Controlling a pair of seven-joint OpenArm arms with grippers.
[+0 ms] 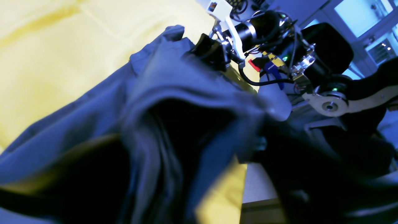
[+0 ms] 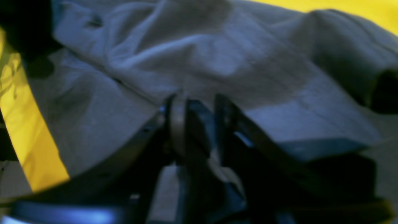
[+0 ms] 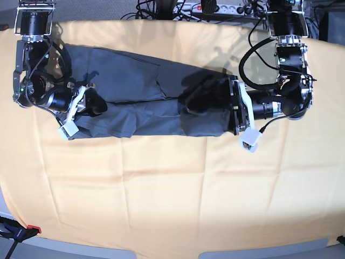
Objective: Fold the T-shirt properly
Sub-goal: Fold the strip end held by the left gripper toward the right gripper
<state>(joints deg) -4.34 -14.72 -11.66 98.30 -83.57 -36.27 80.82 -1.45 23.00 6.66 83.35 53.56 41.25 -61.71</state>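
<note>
I see a yellow-orange table cloth covering the whole table, creased in a faint grid of fold lines. At the far edge, a power strip sits among tangled black cables. Grey floor shows at the near corners. From the left wrist camera, bright windows glow at the upper right.

The T-shirt I work on is plain dark slate blue-grey, no pattern. My table wears plain yellow-orange cloth. My arms are black with white camera mounts.
</note>
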